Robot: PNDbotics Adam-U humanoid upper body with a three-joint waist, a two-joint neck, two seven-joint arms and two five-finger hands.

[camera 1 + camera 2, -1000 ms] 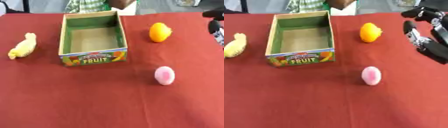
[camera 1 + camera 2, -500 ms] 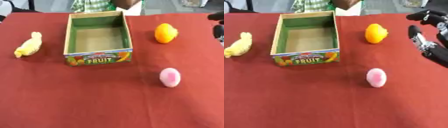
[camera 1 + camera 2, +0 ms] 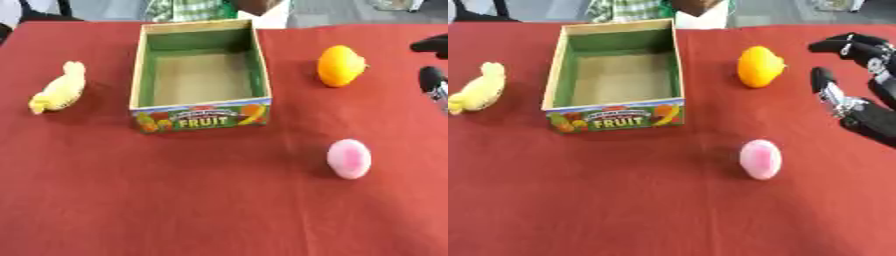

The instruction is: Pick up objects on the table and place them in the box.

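An open cardboard box (image 3: pixel 199 113) printed FRUIT stands at the middle back of the red table, with nothing in it. An orange fruit (image 3: pixel 759 66) lies right of the box. A pink egg-shaped object (image 3: pixel 760 158) lies nearer, right of centre. A yellow lumpy object (image 3: pixel 59 89) lies left of the box. My right hand (image 3: pixel 857 80) hovers at the right edge, open, fingers and thumb spread, just right of the orange fruit and not touching it. My left hand shows in no view.
The red cloth (image 3: pixel 175 200) covers the whole table. A person in a green checked shirt (image 3: pixel 185 9) stands at the far edge behind the box.
The whole picture has shifted, so the camera moved. My right hand stays at the right edge beside the orange fruit. The objects have not moved on the table.
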